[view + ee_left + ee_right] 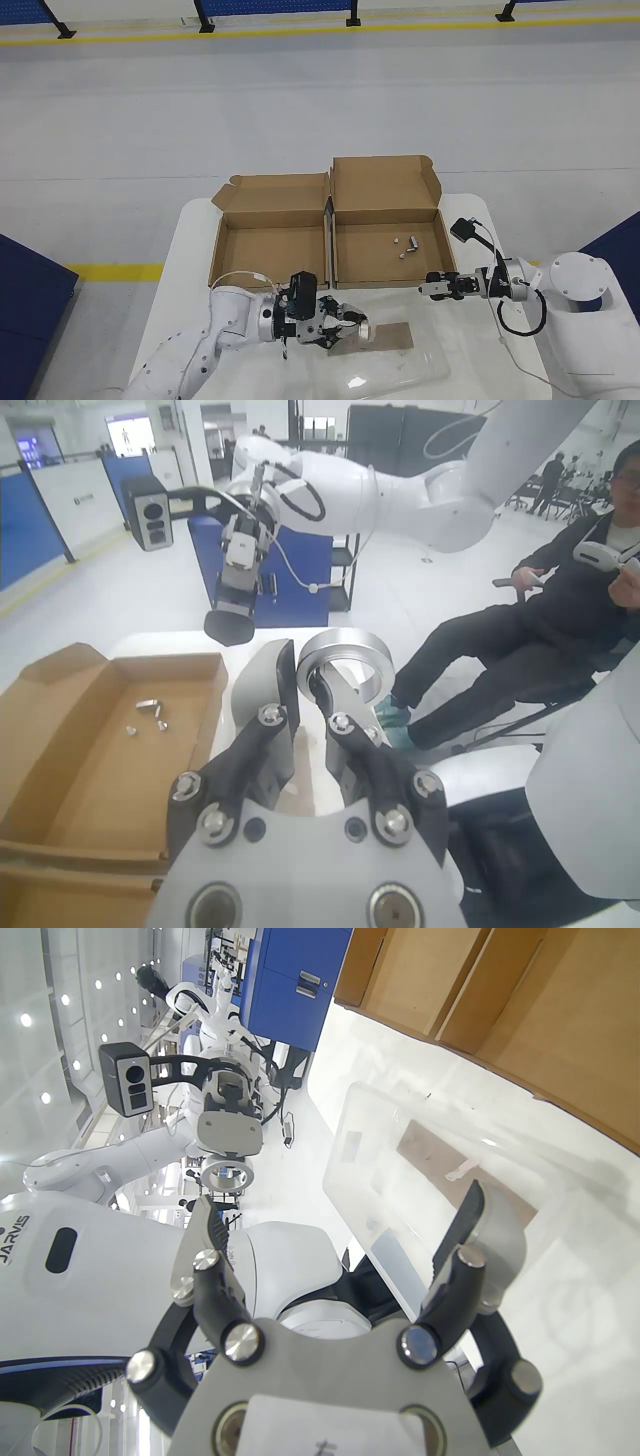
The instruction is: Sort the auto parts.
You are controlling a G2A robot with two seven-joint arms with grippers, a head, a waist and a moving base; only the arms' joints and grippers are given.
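My left gripper point(301, 680) is shut on a shiny metal ring point(350, 641), with one finger through its hole and the other outside its wall. In the top view this gripper point(350, 326) hovers near the table's front, just before the two open cardboard boxes. The right box point(385, 265) holds three small metal parts point(403, 245), also seen in the left wrist view as small metal parts point(149, 706). The left box point(268, 252) shows no parts. My right gripper point(426, 289) stands open at the right box's front corner, its fingers point(470, 1213) holding nothing.
A clear plastic tray point(385, 372) lies at the table's front edge, with a brown cardboard sheet point(388, 337) in it. A seated person is in the room behind, away from the table. A black cable point(505, 320) hangs by the right arm.
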